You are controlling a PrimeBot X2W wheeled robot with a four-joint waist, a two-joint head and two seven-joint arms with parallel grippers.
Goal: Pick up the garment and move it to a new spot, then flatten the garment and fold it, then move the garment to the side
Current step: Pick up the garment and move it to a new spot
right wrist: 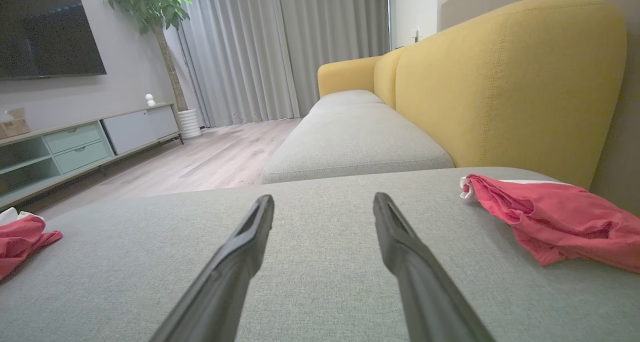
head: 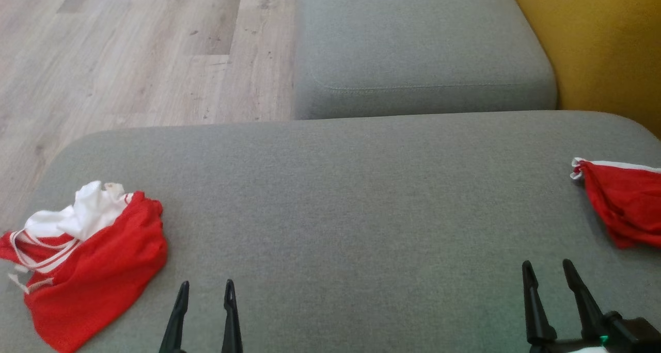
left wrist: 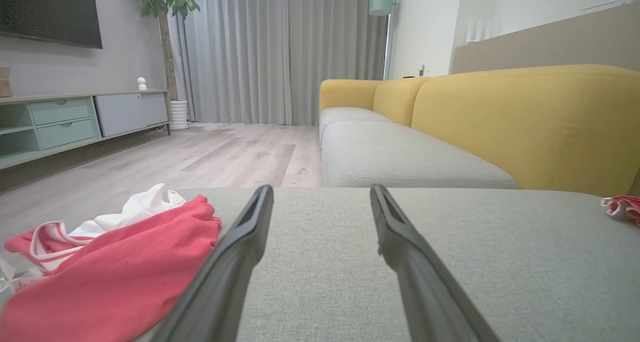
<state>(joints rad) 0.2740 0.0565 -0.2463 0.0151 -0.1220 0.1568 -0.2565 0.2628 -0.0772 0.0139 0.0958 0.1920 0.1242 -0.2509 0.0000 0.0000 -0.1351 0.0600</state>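
**Reaching for a soft, limp heap of cloth**

Both tools hover low over the grey seat cushion (head: 335,198), fingers spread wide and empty. In the head view the left tool (head: 206,283) is at 7 o'clock and the right tool (head: 547,263) at 5. Just beside the left tool, at 8 o'clock, lies the red-and-white garment (head: 98,270), crumpled in a heap. It looks thin, light and floppy, so it will likely sag and bunch. A raised fold or the white-trimmed edge seems a better pinch than the flat middle. Bare cushion at the centre gives room to spread it. At 3 o'clock a second red garment (head: 627,208) lies well apart, probably no obstacle. Beyond are another cushion (head: 413,43) at 12, wooden floor (head: 129,48) at 11 and a yellow backrest (head: 604,38) at 1.
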